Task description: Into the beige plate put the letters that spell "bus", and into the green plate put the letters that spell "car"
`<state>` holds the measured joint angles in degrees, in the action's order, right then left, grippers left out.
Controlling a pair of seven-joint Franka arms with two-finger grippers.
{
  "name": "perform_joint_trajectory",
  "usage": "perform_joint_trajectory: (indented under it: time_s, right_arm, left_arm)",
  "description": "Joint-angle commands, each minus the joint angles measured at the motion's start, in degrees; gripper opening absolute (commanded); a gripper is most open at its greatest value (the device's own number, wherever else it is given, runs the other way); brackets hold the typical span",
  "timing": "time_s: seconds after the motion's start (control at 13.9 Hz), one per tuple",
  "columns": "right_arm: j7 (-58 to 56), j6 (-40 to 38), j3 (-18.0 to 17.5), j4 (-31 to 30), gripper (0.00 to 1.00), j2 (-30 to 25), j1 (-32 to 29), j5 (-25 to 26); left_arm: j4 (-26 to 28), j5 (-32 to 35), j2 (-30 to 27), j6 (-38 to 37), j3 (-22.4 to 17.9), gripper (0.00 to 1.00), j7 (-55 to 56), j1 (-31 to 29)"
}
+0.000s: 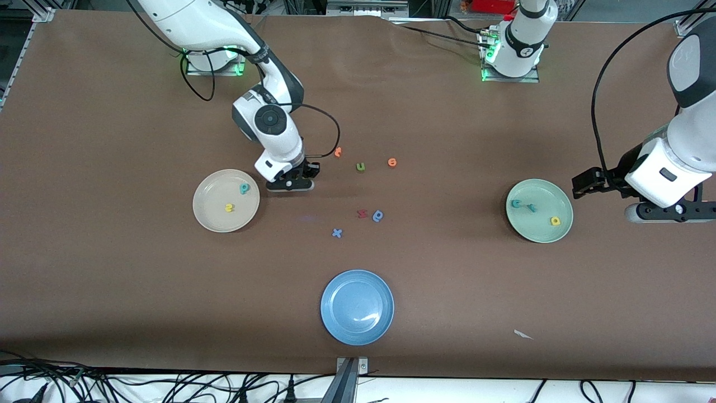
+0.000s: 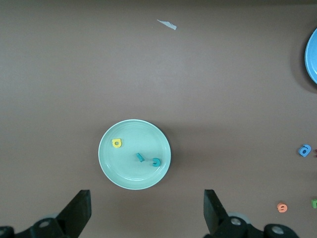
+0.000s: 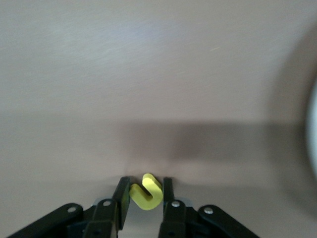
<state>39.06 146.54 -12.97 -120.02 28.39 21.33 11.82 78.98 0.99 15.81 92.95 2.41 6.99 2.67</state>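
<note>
My right gripper (image 1: 291,183) is low at the table beside the beige plate (image 1: 210,218), shut on the yellow u (image 3: 147,193), which sits between its fingers (image 3: 167,191). The beige plate holds the teal b (image 1: 244,188) and the yellow s (image 1: 229,207). The green plate (image 1: 540,229) at the left arm's end holds the teal c (image 1: 516,204), the thin teal r (image 1: 530,207) and the yellow a (image 1: 555,221). My left gripper (image 1: 668,211) waits high beside that plate, open and empty. In the left wrist view the gripper (image 2: 147,198) looks down on the green plate (image 2: 119,171).
Loose letters lie mid-table: two orange ones (image 1: 338,151) (image 1: 392,162), a green u (image 1: 361,167), a red one (image 1: 362,213), a blue round one (image 1: 378,215) and a blue x (image 1: 337,233). A blue plate (image 1: 357,307) sits nearer the camera, with a paper scrap (image 1: 523,334) toward the left arm's end.
</note>
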Motion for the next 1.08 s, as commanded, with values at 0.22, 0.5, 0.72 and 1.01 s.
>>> perform_joint_trajectory:
  time_s: [0.22, 0.5, 0.72, 1.01]
  right_arm:
    - [-16.4, -12.0, -0.7, -0.9, 0.17, -9.7, -9.9, 0.8]
    - [-27.9, -13.9, -0.7, -1.2, 0.18, -11.5, -16.4, 0.7]
    - [-29.8, -14.1, -0.7, -1.8, 1.0, -11.7, -17.8, 0.4]
    - [-29.7, -14.7, -0.7, -1.6, 1.0, -12.4, -18.8, 0.2]
  left_arm:
    - [-0.6, -0.9, -0.3, -0.2, -0.6, 1.0, -1.0, 0.6]
    - [-0.6, -0.9, -0.4, -0.2, -0.7, 1.0, -1.0, 0.6]
    - [-0.6, -1.0, -0.3, -0.2, -0.6, 1.0, -1.0, 0.6]
    - [-0.6, -1.0, -0.3, -0.2, -0.6, 1.0, -1.0, 0.6]
